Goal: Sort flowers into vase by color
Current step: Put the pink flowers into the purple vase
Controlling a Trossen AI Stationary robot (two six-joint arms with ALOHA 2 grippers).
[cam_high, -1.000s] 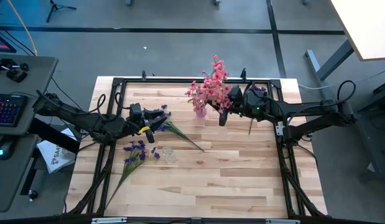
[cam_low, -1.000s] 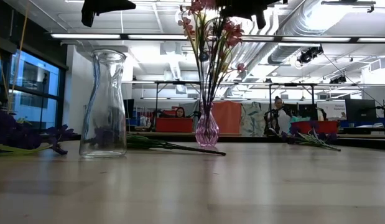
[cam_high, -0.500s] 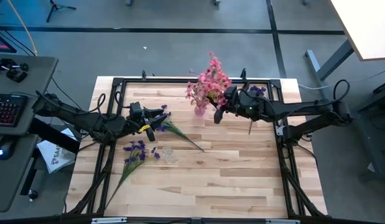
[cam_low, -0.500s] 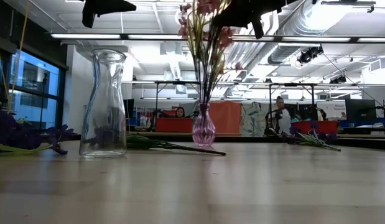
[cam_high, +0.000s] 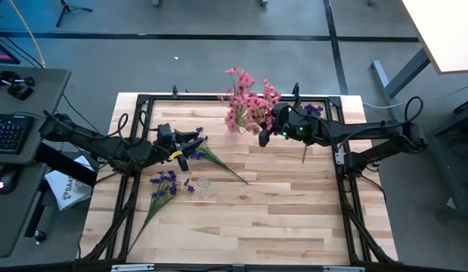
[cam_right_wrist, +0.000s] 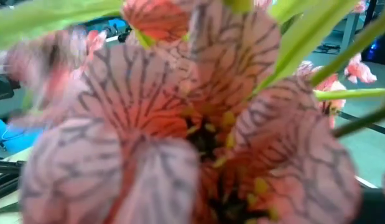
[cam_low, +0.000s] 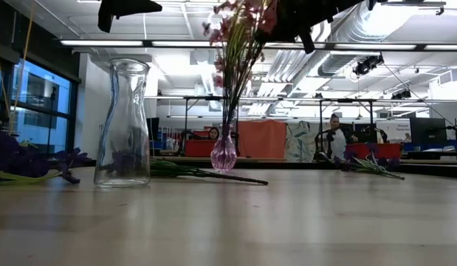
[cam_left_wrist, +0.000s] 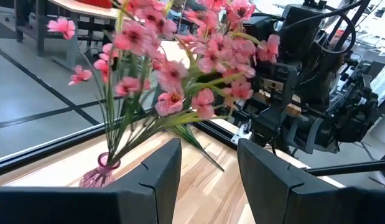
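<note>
1. The right gripper [cam_high: 264, 135] reaches leftward at the far table edge, clenched on the pink-blossomed artificial flowers [cam_high: 245, 102], which tilt in a small pink glass vase [cam_low: 223, 154].
2. The left gripper [cam_high: 190, 153] hovers half-open over purple sprays [cam_high: 167, 183].

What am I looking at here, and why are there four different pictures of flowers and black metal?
These are four cameras on one robot with two dark arms at a wooden table. One picture looks straight down, one looks level across the tabletop, and one sits on each wrist.

The right gripper has its fingers shut among the pink flowers, which stand in a small pink vase and lean over. Its wrist camera is so close that one blossom fills the picture.

The left gripper waits with its fingers partly apart, by a purple spray. Its camera looks across at the pink bunch between its own fingers.

Also on the table: an empty clear glass bottle, another purple bunch, and more purple flowers near the far right corner.
</note>
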